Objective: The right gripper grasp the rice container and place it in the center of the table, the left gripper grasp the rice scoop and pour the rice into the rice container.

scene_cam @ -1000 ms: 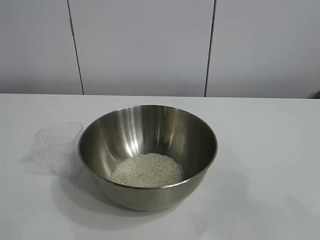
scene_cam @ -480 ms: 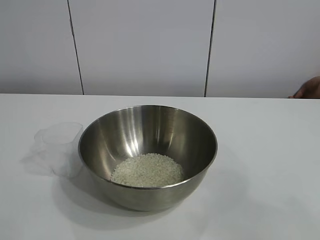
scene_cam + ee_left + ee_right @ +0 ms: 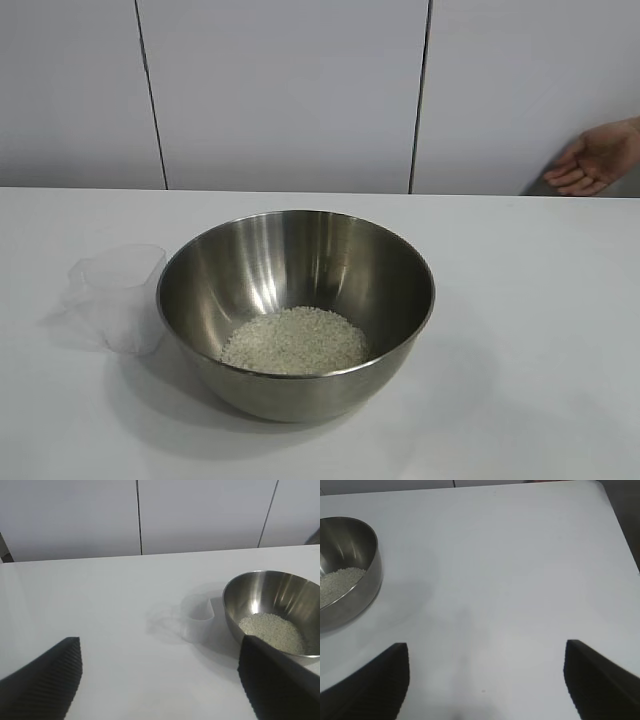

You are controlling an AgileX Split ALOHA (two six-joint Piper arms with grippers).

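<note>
The stainless-steel rice container point(image 3: 296, 312) is seen standing at mid-bench, a heap of rice point(image 3: 294, 341) lying in its bottom. The clear plastic rice scoop point(image 3: 117, 297) is set upright just beside it on the left arm's side. Both the left end effector point(image 3: 160, 680) and the right end effector point(image 3: 485, 680) are held spread wide and empty above the white bench point(image 3: 540, 300), well apart from the container. A person's hand point(image 3: 592, 160) is observed at the far edge, before a white panelled wall point(image 3: 285, 90).

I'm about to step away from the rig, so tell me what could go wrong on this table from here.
1. A person's hand shows at the far right edge of the table; an arm moving there might strike it.
2. The rice scoop stands right beside the rice container, so the open left pincer could nudge the bowl or tip the light cup if it reaches in.
3. The rice already lies in the bowl, so knocking it could spill grains.
</note>
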